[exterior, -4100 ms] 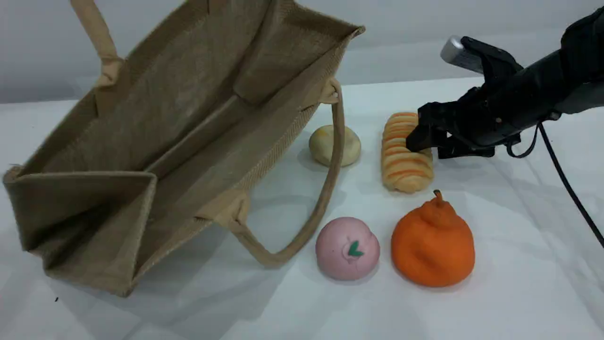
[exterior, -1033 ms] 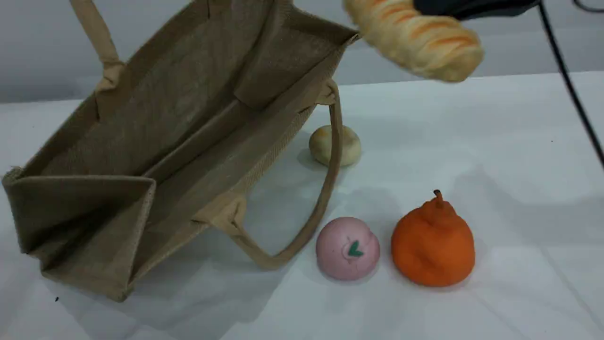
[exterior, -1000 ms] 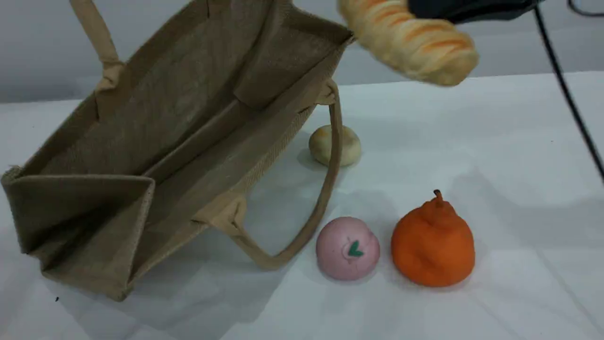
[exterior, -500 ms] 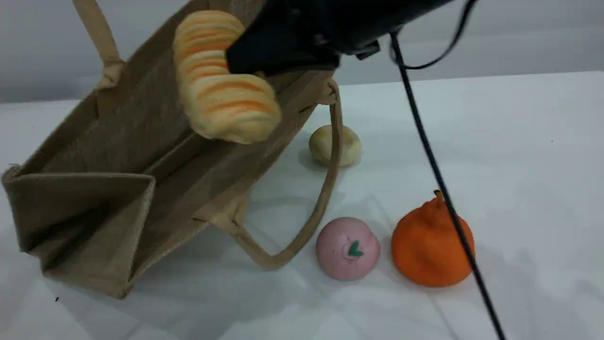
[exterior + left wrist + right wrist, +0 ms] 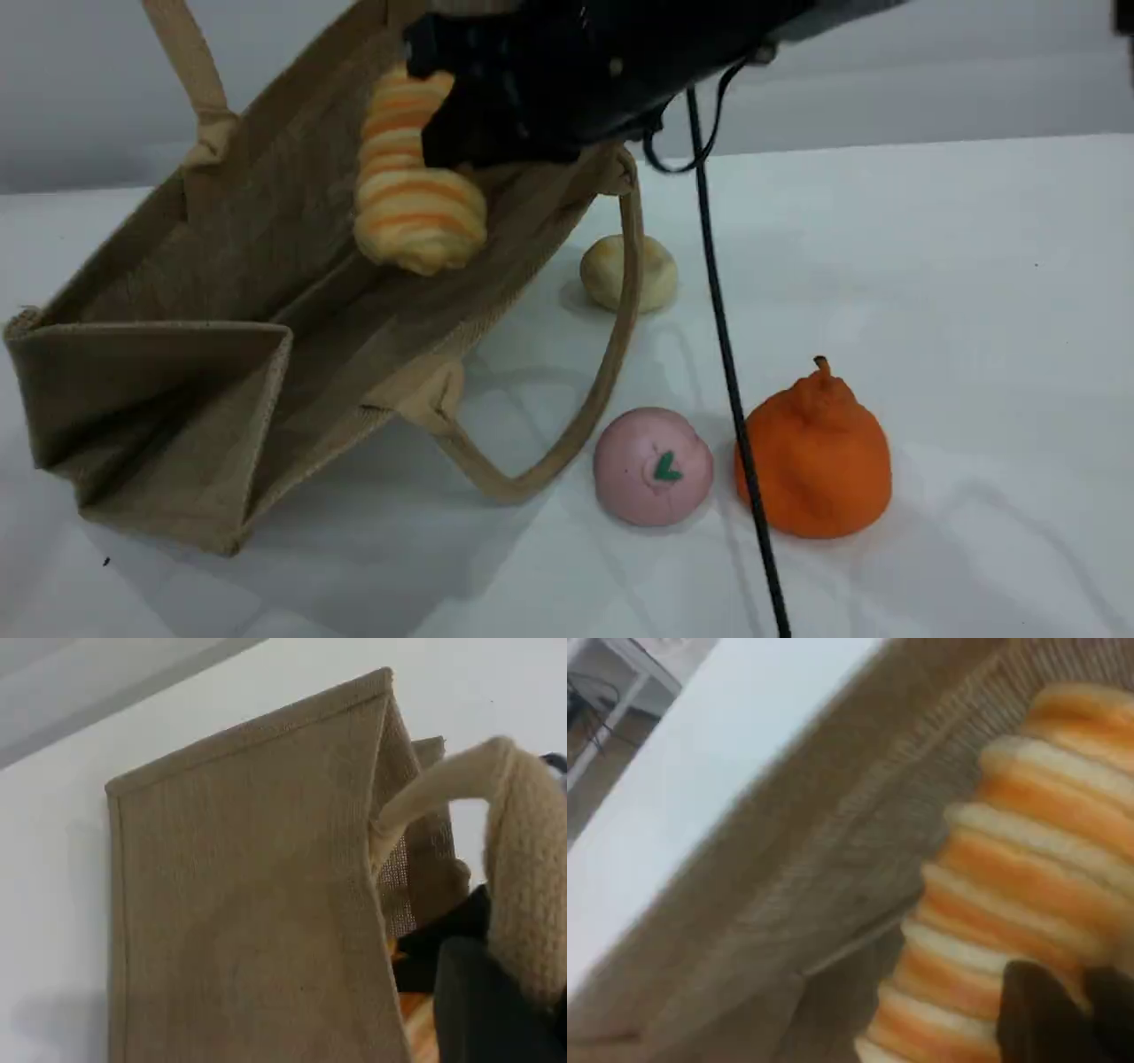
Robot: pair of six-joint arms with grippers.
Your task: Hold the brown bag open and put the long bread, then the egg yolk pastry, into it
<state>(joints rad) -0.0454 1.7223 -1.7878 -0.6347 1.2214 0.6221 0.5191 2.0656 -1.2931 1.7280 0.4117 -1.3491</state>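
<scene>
Bread is the item in hand: the long ridged loaf hangs from the right gripper, whose fingers are closed on its upper part, with the free end pointing down into the mouth of the brown bag. In the right wrist view the loaf fills the frame with the woven inner wall of the bag just behind it, so it appears to be inside the opening but not yet resting on the bottom; whether it touches the fabric I cannot tell.

The bag lies tilted on the white worktop, mouth open and facing the scene camera. One handle is drawn upward out of the top of the scene view. The left wrist view shows that beige handle draped over the left gripper. Its fingers are closed, seemingly on the handle, and this is what holds the bag open.

So the first half is nearly done: the bag is held open, and the loaf is over or in it, not yet released. Left to do, as I judge it: let the loaf go, then fetch the egg yolk pastry, which sits untouched on the worktop just beside the bag, behind its other handle. The pink bun and the orange pear-shaped item stand nearer the camera and are not wanted.
</scene>
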